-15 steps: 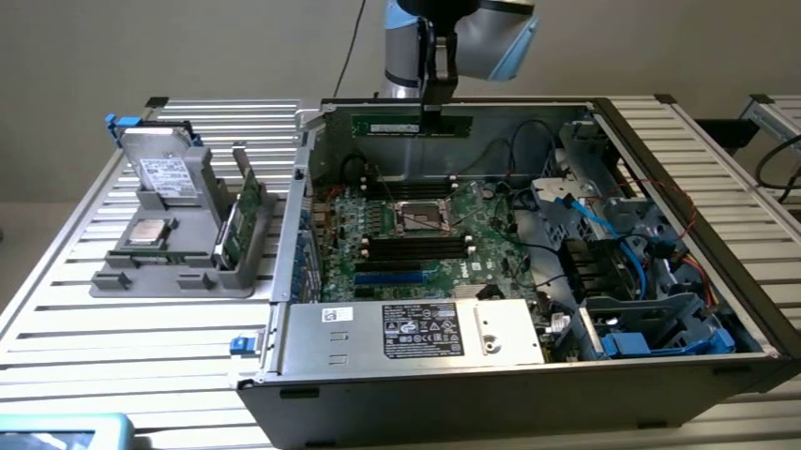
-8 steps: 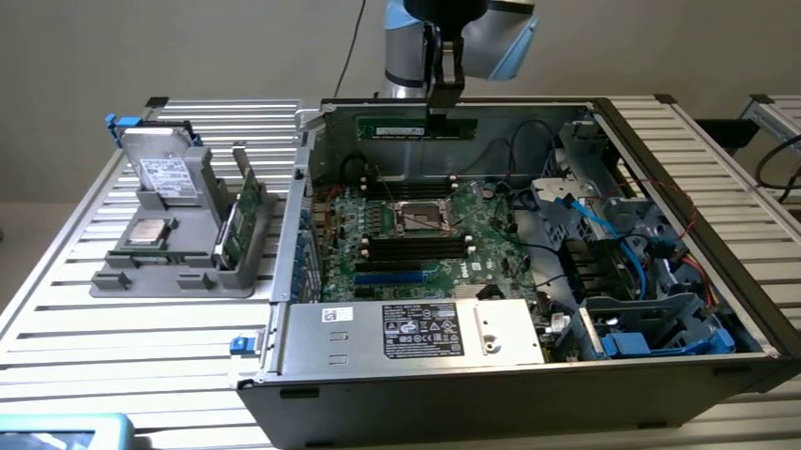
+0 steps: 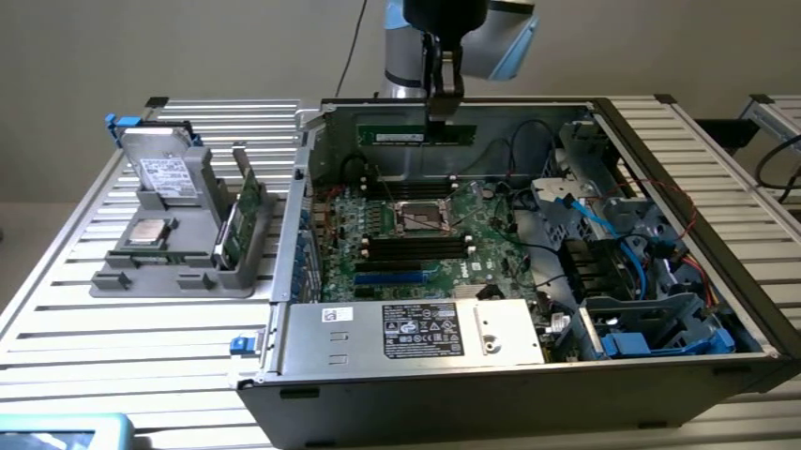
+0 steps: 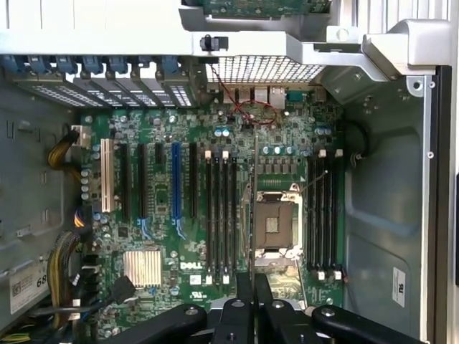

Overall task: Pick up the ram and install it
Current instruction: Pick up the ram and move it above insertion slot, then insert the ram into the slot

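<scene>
The ram (image 3: 403, 135) hangs in the air above the open computer case (image 3: 701, 281), over its far side in the exterior view, and touches nothing but the pincer (image 3: 441, 116). The pincer is closed tight on the stick's upper edge, a little toward the exterior view's right of its middle, with the fingers pointing straight down. The stick is level, its contact edge facing down toward the motherboard (image 3: 482, 267).

Its long axis runs across the exterior view from left to right, the same way as the black memory slots (image 3: 414, 246) on the board. In the wrist view the ram (image 4: 255, 201) shows edge-on as a thin line running out from the pincer (image 4: 249, 290). That line is parallel to the memory slots (image 4: 219, 215) and lies over the strip between one bank of them and the empty processor socket (image 4: 272, 226). I judge the stick already aligned with the slots but offset sideways from any one of them, and well above the board.

On the slatted surface (image 3: 75, 309), to the exterior view's left of the case, a grey tray (image 3: 169, 277) holds a hard drive (image 3: 163, 173), a processor chip (image 3: 150, 231) and green cards (image 3: 247, 202).
</scene>
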`<state>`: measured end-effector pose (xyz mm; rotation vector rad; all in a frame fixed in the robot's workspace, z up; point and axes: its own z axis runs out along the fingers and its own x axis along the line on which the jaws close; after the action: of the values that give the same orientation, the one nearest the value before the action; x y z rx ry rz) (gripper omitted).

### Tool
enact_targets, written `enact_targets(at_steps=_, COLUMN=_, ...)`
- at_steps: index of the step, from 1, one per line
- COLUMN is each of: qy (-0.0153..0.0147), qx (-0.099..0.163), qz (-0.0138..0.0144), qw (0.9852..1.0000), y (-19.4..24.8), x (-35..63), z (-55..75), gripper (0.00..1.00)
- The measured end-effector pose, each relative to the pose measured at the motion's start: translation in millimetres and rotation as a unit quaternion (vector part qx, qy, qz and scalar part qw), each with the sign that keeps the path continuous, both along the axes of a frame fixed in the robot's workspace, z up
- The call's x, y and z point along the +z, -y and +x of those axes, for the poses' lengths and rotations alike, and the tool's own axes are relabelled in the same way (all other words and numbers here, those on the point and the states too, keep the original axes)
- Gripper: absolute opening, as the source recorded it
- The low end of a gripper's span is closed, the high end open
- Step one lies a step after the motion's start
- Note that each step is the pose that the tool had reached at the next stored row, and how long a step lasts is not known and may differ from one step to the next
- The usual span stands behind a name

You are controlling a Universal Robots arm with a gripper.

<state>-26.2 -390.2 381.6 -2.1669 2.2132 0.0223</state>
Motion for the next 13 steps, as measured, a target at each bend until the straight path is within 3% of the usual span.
enact_targets(at_steps=13, qy=-0.0001, qx=0.016, qz=-0.0010, qw=0.9999, y=0.0, x=-13.0, z=0.0, gripper=0.13)
